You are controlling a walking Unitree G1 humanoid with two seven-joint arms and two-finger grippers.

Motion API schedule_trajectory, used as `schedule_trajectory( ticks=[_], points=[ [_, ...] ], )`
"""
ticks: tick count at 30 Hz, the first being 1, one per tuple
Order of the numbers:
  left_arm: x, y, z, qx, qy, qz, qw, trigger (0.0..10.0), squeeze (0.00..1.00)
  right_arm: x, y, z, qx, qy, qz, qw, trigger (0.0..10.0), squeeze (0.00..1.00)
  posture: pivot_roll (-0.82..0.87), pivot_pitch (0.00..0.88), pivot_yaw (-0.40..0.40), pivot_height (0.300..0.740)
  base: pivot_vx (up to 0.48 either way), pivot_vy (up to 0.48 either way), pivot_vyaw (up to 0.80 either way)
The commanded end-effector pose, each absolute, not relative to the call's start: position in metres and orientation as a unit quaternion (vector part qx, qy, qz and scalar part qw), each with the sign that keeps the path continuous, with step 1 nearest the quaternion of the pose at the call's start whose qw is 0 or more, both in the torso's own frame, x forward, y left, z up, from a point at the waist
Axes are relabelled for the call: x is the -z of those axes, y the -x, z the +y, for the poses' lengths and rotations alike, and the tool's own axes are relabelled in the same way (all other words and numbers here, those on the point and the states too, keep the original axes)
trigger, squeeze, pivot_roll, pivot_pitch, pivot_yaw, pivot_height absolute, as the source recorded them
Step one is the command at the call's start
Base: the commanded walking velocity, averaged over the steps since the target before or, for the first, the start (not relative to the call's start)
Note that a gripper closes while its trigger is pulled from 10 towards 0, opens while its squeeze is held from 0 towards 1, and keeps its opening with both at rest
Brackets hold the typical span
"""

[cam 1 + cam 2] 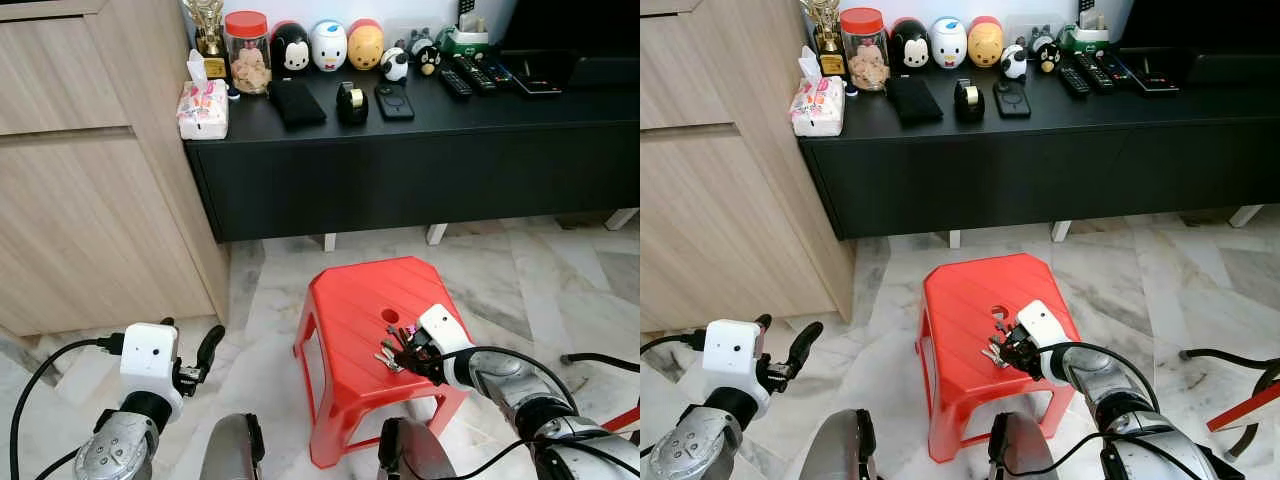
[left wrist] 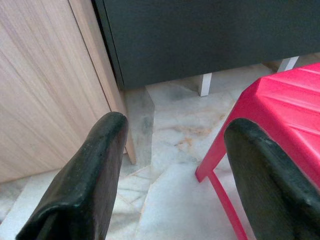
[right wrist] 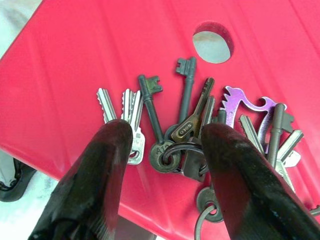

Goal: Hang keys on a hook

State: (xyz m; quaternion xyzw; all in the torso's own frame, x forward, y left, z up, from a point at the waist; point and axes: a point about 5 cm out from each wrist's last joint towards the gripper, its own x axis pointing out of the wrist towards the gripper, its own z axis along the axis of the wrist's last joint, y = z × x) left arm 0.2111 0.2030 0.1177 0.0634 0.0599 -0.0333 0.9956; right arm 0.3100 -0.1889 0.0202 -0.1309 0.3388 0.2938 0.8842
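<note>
We see the right gripper (image 3: 167, 150) with its fingers apart over the bunch of keys (image 3: 195, 132) lying on the red stool (image 1: 350, 300) near its round hole (image 3: 213, 42), while the left gripper (image 2: 175, 170) hangs with fingers spread above the floor (image 2: 175, 130) beside the wooden cabinet (image 1: 90, 170).

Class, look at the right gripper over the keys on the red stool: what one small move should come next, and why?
Probably lower a touch and close. The right gripper has its fingers open, straddling the ring of the keys, which lie flat on the red stool, not yet gripped.
</note>
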Motion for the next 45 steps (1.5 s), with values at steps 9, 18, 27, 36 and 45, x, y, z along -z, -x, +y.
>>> schedule_trajectory(
  ticks=[9,18,27,36,45],
  points=[
    [-0.116,-0.211,0.196,0.041,-0.062,0.059,0.995,10.0,0.0,-0.019,-0.31,-0.197,-0.24,0.142,0.324,0.904,10.0,0.0,0.13,0.124,-0.063,0.602,0.0,0.0,0.0],
    [-0.116,-0.21,0.196,0.039,-0.062,0.06,0.995,10.0,0.0,-0.014,-0.307,-0.191,-0.239,0.139,0.327,0.904,0.0,0.0,0.13,0.126,-0.065,0.602,0.0,0.0,0.0],
    [-0.115,-0.21,0.195,0.04,-0.061,0.06,0.995,10.0,0.0,-0.007,-0.302,-0.186,-0.253,0.141,0.34,0.895,10.0,0.0,0.13,0.125,-0.066,0.602,0.0,0.0,0.0],
    [-0.115,-0.21,0.194,0.041,-0.06,0.061,0.995,10.0,0.0,-0.006,-0.301,-0.186,-0.25,0.136,0.341,0.896,7.1,0.0,0.12,0.127,-0.066,0.602,0.0,0.0,0.0],
    [-0.114,-0.213,0.193,0.041,-0.059,0.061,0.996,10.0,0.0,-0.012,-0.306,-0.186,-0.238,0.116,0.323,0.909,0.0,0.0,0.12,0.122,-0.067,0.602,0.0,0.0,0.0]
  ],
)
